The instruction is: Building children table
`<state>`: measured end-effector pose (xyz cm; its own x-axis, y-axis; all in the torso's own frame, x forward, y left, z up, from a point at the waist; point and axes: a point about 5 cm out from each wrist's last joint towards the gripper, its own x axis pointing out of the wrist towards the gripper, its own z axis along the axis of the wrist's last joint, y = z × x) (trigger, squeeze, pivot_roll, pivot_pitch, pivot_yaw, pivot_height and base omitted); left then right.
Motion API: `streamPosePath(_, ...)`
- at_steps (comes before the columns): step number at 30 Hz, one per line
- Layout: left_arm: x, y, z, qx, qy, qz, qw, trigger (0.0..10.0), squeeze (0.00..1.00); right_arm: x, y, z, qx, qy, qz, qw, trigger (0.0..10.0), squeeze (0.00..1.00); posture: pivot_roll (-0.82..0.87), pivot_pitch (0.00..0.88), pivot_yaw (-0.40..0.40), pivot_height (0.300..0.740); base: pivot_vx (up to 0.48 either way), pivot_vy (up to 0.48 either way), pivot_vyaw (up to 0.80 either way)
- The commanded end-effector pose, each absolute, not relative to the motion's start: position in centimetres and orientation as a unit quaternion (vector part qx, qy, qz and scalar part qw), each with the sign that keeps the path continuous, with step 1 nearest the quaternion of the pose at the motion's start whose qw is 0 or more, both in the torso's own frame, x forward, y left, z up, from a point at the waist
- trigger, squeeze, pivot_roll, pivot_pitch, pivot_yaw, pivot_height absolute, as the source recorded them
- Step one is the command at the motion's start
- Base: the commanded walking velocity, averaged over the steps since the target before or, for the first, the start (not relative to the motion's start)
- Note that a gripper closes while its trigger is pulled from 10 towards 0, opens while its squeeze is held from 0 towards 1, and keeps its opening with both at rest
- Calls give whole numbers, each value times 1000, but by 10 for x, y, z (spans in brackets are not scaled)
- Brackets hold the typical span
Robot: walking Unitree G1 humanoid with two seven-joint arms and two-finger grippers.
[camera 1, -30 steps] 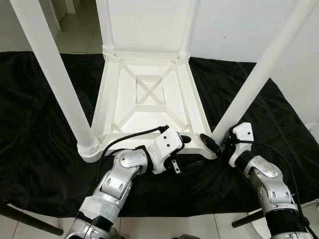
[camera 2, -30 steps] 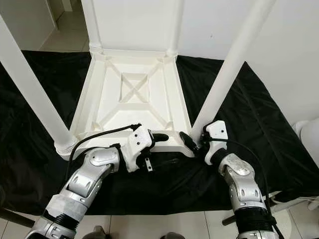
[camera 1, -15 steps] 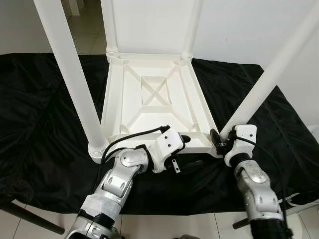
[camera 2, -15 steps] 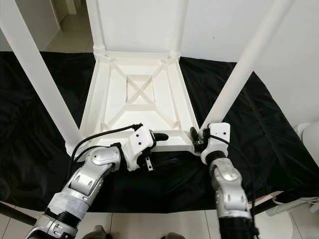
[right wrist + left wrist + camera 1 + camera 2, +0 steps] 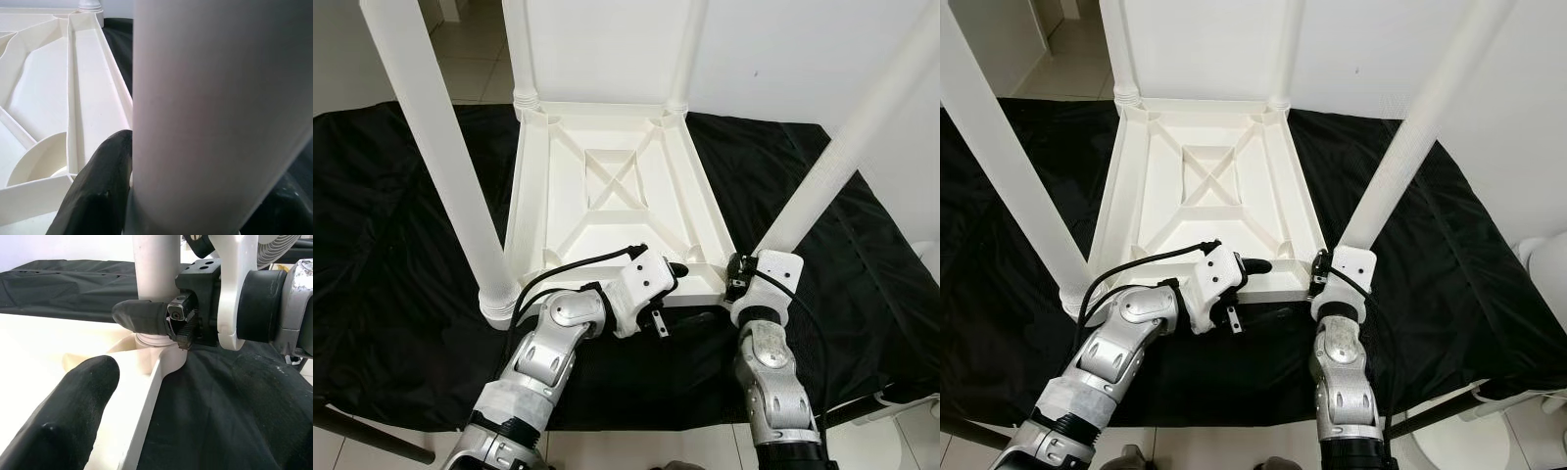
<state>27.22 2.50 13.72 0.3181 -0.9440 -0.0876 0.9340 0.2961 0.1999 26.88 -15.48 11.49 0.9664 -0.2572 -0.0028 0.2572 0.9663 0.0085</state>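
Right gripper [image 5: 1324, 277] pinches the base of the near right leg [image 5: 1400, 157] at its corner socket; left gripper [image 5: 690, 294] straddles the upturned table's [image 5: 617, 191] near rim, spread, on the black cloth [image 5: 391, 245]. Hollow plastic: probably light, stiff, slippery; grip low.

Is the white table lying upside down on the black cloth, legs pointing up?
Yes: the table shows its ribbed underside, resting on the black cloth, with legs rising from its corners.

Silver jointed arms, white wrist housings, black cables
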Motion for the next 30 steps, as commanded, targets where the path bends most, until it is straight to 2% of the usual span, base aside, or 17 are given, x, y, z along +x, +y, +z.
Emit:
streamPosePath(1,280,27,135,109,-27,-511,852,10000,0,264,-149,99,21,39,-122,992,10000,0,5,0,-49,740,0,0,0)
streamPosePath(3,280,27,135,110,-28,-512,851,10000,0,263,-150,102,14,27,-115,993,10000,0,4,0,-51,740,0,0,0)
streamPosePath(4,280,26,136,111,-30,-513,851,10000,0,262,-153,104,11,18,-110,994,10000,608,4,0,-52,740,0,0,0)
streamPosePath(6,280,26,136,111,-30,-513,851,10000,0,262,-153,104,11,18,-110,994,10000,608,4,0,-52,740,0,0,0)
streamPosePath(7,280,25,136,111,-32,-514,850,10000,0,259,-158,106,13,4,-92,996,10000,1000,4,0,-54,740,0,0,0)
streamPosePath(12,280,24,137,110,-34,-513,850,10000,0,257,-164,109,12,-6,-78,997,10000,1000,4,0,-56,740,0,0,0)
streamPosePath(16,280,24,137,110,-34,-514,850,10000,0,256,-179,110,-2,-8,-49,999,10000,1000,3,0,-56,740,0,0,0)
streamPosePath(17,280,24,137,109,-34,-515,849,10000,0,257,-188,113,-9,-12,-29,999,10000,0,0,0,-54,740,0,0,0)
streamPosePath(18,280,24,137,109,-34,-515,849,10000,0,257,-188,113,-9,-12,-29,999,10000,0,0,0,-54,740,0,0,0)
streamPosePath(19,279,24,136,110,-34,-517,849,10000,0,258,-199,117,-22,-21,9,999,10000,0,0,0,-53,740,0,0,0)
streamPosePath(24,279,24,136,110,-34,-518,848,10000,0,260,-201,120,-36,-25,49,998,10000,0,2,0,-56,740,0,0,0)
streamPosePath(25,279,24,137,110,-36,-517,848,10000,0,263,-198,122,-52,-29,120,991,10000,0,6,0,-58,740,0,0,0)
streamPosePath(30,279,24,137,110,-37,-517,848,10000,0,264,-197,122,-57,-29,141,988,10000,0,6,0,-58,740,0,0,0)
